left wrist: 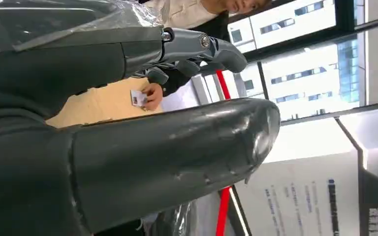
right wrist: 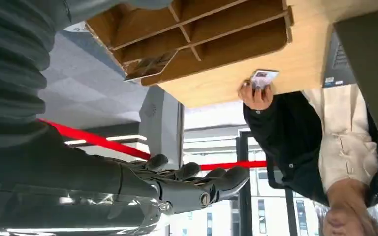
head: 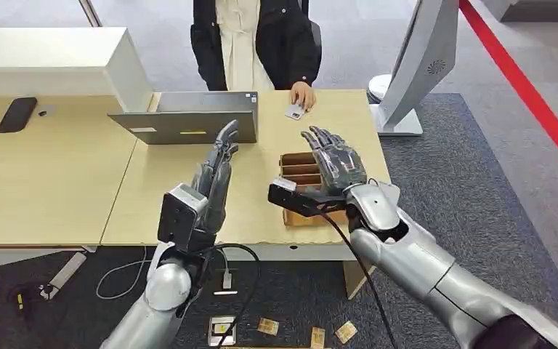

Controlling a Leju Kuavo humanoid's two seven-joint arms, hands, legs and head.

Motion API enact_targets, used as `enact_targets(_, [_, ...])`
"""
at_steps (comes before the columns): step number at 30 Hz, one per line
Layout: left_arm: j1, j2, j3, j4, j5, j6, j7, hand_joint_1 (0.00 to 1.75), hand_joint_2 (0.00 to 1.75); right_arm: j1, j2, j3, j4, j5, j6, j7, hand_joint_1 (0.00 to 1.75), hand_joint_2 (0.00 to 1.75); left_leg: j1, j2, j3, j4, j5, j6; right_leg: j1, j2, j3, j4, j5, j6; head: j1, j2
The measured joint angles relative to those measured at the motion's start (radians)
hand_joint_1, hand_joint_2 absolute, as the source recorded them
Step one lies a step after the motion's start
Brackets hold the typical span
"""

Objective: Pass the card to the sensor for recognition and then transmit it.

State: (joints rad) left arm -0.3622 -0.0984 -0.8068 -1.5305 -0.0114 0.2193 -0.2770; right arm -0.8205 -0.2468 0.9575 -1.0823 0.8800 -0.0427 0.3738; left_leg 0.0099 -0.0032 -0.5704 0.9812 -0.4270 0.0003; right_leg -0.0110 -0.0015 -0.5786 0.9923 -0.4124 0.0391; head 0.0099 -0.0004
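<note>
1. Meanwhile, across the wooden worktop (head: 152, 189), a person (head: 254, 43) in a dark jacket over a pale top holds the card (head: 295, 111) up in their fingers near the far edge, just beyond the cardboard tray.
2. Both robot hands hover above the worktop, one left of and one over the cardboard tray (head: 299, 171), a brown divided box with several slots.
3. Raised over the tray's near end, the right hand (head: 334, 163) has its fingers (head: 320, 138) spread and released, holding nothing.
4. Left of the tray, the left hand (head: 214, 178) stands edge-up with fingers (head: 227, 138) straight and close together, likewise holding nothing.
5. Beyond and left of the tray, a grey laptop (head: 189, 120) sits half open.
6. Right of the tray, off the worktop's end, a white-grey kiosk stand (head: 418, 65) rises from the dark carpet.
7. Far left of the tray, a black phone (head: 17, 114) rests on the adjoining worktop.
8. Below the tray's near side, small cards (head: 290, 331) lie scattered on the floor among cables.
9. From the right wrist view, the card (right wrist: 262, 77) sits between the person's fingertips, well apart from the robot's fingers (right wrist: 211, 179).
</note>
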Motion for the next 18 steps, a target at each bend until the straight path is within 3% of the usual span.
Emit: enact_targets(18, [-0.009,-0.007,-0.001,0.002,-0.003,0.004,0.0,0.0,0.0,-0.093,0.041,0.06,0.228,0.038,0.002,0.0,0.0,1.75,0.0,0.0,0.0,0.0,0.0,0.0,0.0,0.0,0.0,0.0,0.0,0.0,0.0,0.0])
